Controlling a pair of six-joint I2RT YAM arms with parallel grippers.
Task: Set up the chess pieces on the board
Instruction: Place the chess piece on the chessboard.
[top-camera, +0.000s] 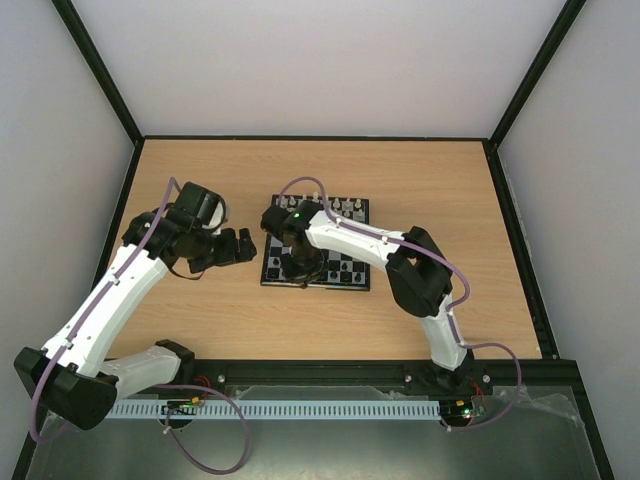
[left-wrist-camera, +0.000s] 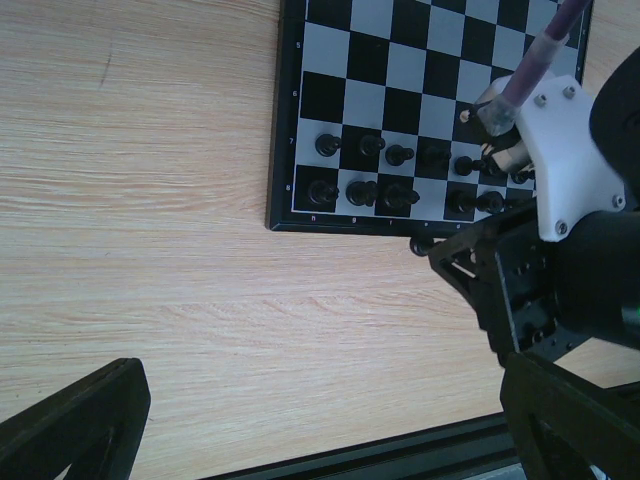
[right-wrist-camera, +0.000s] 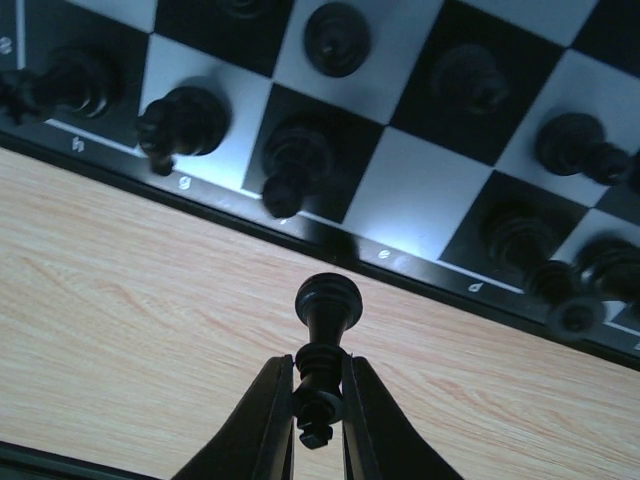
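Observation:
The board (top-camera: 350, 285) lies at the table's middle, with white pieces (top-camera: 345, 207) along its far rows and black pieces (top-camera: 345, 268) along its near rows. My right gripper (top-camera: 300, 272) hangs over the wood just off the board's near edge. In the right wrist view it (right-wrist-camera: 318, 375) is shut on a black chess piece (right-wrist-camera: 327, 300), held by its top with the base toward the board (right-wrist-camera: 420, 190). One near-row square ahead of it is bare. My left gripper (top-camera: 238, 245) is open and empty, left of the board. One of its fingers (left-wrist-camera: 80, 420) shows over bare wood.
Black frame rails (top-camera: 330, 370) run along the table's near edge, and grey walls close in the sides and back. The right arm (left-wrist-camera: 570, 200) reaches across the board's near side. Bare wood (top-camera: 420, 170) lies around the board.

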